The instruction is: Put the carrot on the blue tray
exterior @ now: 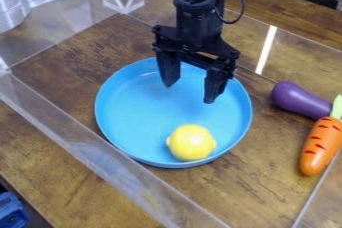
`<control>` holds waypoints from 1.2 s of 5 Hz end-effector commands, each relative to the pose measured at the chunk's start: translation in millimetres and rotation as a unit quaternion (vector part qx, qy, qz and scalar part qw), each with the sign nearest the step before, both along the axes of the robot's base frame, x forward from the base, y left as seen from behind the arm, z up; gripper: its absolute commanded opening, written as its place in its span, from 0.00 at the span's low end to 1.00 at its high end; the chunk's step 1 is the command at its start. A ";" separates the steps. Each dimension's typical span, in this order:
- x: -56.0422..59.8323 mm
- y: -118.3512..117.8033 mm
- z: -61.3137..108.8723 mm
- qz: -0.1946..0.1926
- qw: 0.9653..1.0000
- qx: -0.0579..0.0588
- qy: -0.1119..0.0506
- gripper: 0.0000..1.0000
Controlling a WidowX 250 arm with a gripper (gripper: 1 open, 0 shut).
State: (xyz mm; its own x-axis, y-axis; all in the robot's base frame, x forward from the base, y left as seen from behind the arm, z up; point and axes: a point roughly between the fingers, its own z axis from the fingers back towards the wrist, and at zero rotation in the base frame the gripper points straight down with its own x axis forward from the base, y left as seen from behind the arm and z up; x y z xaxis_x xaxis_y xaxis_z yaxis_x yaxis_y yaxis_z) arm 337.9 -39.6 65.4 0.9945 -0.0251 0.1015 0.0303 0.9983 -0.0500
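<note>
The orange carrot with a green top lies on the wooden table at the right edge, outside the blue tray. The tray is a big round blue dish in the middle, and a yellow lemon rests in its near part. My gripper hangs over the far half of the tray, pointing down. Its two black fingers stand apart and hold nothing. It is well to the left of the carrot.
A purple eggplant toy lies just beyond the carrot at the right. Clear plastic walls run along the left and near sides of the wooden table.
</note>
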 end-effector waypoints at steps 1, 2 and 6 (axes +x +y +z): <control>9.4 -7.7 4.4 -0.003 1.000 -0.004 -0.016 1.00; 13.6 -32.9 3.2 -0.021 1.000 -0.010 -0.021 1.00; 3.6 -121.1 -8.9 0.006 0.999 -0.035 -0.041 1.00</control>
